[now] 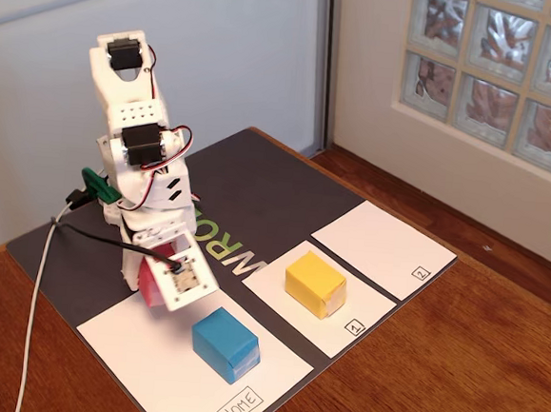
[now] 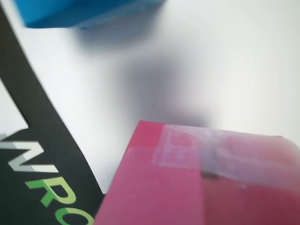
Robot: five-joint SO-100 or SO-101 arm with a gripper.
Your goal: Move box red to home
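The box red (image 1: 149,285) is a pinkish-red block with pale tape on its end. It fills the bottom of the wrist view (image 2: 201,183), close to the camera. It hangs tilted over the left part of the home (image 1: 140,348), a large white sheet labelled "Home", and throws a blurred shadow on the sheet (image 2: 211,70). My gripper (image 1: 154,292) points down over the home, shut on the box red. Its fingers are hidden behind the wrist camera mount and the block.
A blue block (image 1: 226,345) (image 2: 84,11) sits on the home, right of the gripper. A yellow block (image 1: 315,284) stands on sheet "1" (image 1: 368,304); sheet "2" (image 1: 382,248) lies beyond. All rest on a black mat (image 1: 258,186). A white cable (image 1: 31,339) trails left.
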